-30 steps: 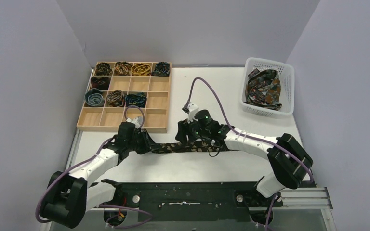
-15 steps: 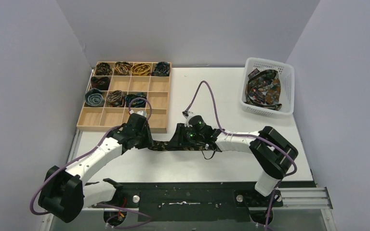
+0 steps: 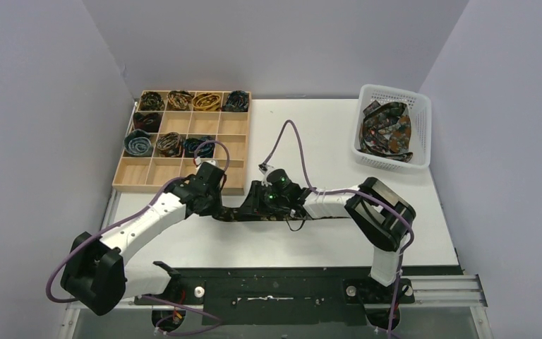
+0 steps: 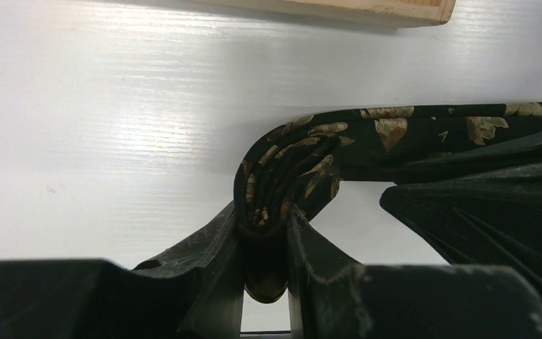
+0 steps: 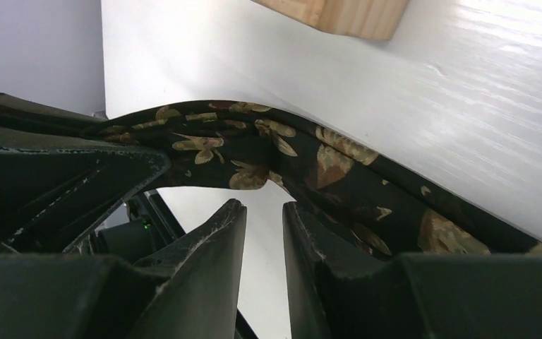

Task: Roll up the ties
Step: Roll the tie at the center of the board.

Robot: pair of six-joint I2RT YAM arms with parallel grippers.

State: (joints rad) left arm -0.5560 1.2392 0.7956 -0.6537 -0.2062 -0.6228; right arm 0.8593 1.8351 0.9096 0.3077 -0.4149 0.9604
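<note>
A dark tie (image 3: 238,213) with gold leaf print lies flat on the white table, running right under my right arm. My left gripper (image 3: 217,205) is shut on its folded left end; in the left wrist view the fabric bunches between the fingers (image 4: 265,212) and the strip (image 4: 409,120) runs off right. My right gripper (image 3: 255,205) sits close to the right, on the same tie. In the right wrist view its jaws (image 5: 263,206) stand slightly apart with only table between them, and the tie (image 5: 289,152) arches just past the tips.
A wooden compartment tray (image 3: 176,188) at the back left holds several coiled ties (image 3: 207,101); its edge shows in both wrist views (image 4: 339,8) (image 5: 339,14). A white basket (image 3: 395,90) at the back right holds a heap of ties (image 3: 387,131).
My right gripper has slid left along the tie toward the left gripper. The left gripper has shifted slightly right and back. The stretch of tie showing between them is shorter.
</note>
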